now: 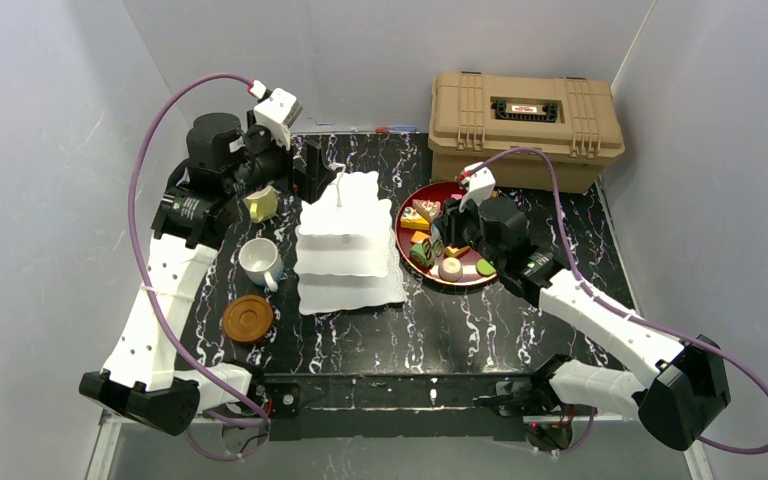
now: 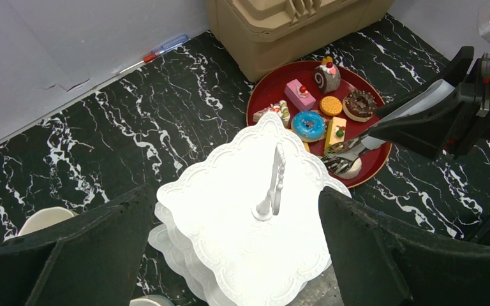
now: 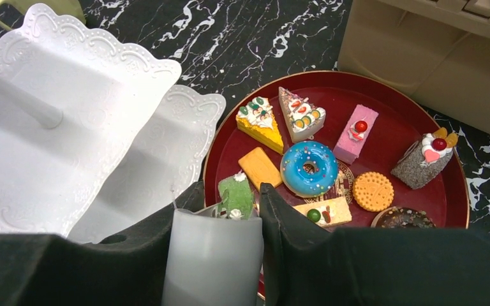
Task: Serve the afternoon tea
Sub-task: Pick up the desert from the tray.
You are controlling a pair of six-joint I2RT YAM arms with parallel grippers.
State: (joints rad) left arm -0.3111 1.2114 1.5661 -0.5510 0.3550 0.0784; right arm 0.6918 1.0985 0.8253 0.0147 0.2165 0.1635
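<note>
Your right gripper [image 3: 230, 189] is holding tongs over a green pastry [image 3: 236, 197], left gripper [image 2: 233, 199] hanging open — cake stand [image 2: 242, 258] is sitting bare.

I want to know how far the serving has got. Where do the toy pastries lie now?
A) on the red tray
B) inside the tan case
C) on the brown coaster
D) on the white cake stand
A: the pastries all lie on the red tray, and the tiers of the cake stand that show are bare.
</note>
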